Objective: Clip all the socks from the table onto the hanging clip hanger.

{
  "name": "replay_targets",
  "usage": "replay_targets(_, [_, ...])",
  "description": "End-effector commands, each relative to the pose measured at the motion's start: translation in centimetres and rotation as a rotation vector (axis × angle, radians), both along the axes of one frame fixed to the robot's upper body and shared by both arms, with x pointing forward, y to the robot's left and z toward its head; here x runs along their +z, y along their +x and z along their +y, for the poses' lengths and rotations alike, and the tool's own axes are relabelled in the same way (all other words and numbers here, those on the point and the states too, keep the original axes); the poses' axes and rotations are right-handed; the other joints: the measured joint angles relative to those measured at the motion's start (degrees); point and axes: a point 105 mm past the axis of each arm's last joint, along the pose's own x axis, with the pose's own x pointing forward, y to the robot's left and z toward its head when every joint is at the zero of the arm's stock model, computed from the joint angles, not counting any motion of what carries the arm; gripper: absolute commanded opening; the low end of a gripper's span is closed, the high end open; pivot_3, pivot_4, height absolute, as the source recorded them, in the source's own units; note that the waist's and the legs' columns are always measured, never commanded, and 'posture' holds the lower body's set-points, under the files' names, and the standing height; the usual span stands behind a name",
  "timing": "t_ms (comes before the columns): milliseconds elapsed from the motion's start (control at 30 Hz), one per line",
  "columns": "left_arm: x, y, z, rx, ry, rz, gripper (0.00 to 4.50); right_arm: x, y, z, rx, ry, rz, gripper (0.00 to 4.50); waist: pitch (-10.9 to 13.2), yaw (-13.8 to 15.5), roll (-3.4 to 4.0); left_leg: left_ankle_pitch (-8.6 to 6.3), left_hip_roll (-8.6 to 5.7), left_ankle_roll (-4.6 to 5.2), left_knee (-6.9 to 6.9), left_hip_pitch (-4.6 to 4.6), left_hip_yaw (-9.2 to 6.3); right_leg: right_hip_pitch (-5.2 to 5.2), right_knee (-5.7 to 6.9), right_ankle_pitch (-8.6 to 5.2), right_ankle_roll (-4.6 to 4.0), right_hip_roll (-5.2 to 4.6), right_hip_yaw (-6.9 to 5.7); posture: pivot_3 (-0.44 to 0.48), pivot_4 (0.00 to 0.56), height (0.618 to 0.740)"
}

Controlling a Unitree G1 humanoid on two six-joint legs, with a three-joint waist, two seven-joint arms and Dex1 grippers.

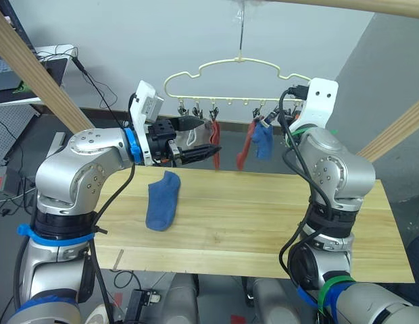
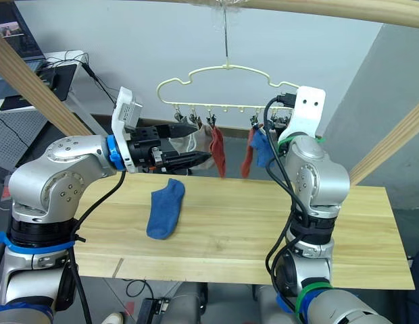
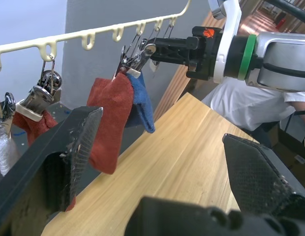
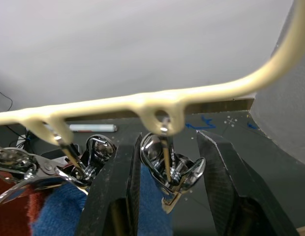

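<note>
With the end clip (image 4: 168, 169) of the clip hanger (image 1: 223, 65) between the right gripper (image 4: 167, 162)'s part-open fingers, I'm keeping them square while the left gripper (image 1: 196, 138) is hanging wide open, empty; last blue sock (image 1: 162, 200) is lying on the table (image 1: 263, 223) below the hanger.

A robotics lab: test table (image 1: 263, 223) in a wooden frame (image 1: 34, 71), cables (image 1: 94, 84) trailing behind.

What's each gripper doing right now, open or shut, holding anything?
Left gripper: open, empty, near the hanging red sock.
Right gripper: open, fingers either side of a metal clip on the clip hanger.
</note>
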Motion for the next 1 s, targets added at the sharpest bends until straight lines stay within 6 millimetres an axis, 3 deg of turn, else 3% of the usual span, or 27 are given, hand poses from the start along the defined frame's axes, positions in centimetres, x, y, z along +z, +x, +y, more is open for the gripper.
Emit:
replay_targets(33, [1.2, -0.6, 0.3, 0.001, -0.009, -0.053, 4.50, 1.2, -0.4, -0.1, -0.009, -0.010, -0.041, 1.80, 0.0, 0.1, 0.00, 0.00, 0.00, 0.00, 0.00, 0.00, 0.00, 0.00, 0.00, 0.00, 0.00, 0.00, 0.00, 0.037, 0.280, 0.740])
replay_targets(367, [1.1, -0.4, 0.2, 0.007, -0.016, -0.052, 4.50, 0.9, -0.8, 0.4, -0.017, -0.004, -0.017, 1.80, 0.0, 0.1, 0.00, 0.00, 0.00, 0.00, 0.04, 0.01, -0.01, -0.02, 0.10, 0.00, 0.00, 0.00, 0.00, 0.031, 0.277, 0.740])
replay_targets(1000, [0.9, -0.4, 0.9, 0.059, -0.005, -0.055, 4.50, 1.8, 1.6, 0.8, -0.028, 0.018, -0.049, 1.80, 0.0, 0.8, 0.00, 0.00, 0.00, 0.00, 0.04, 0.02, -0.01, -0.02, 0.11, 0.00, 0.00, 0.00, -0.01, 0.072, 0.272, 0.740])
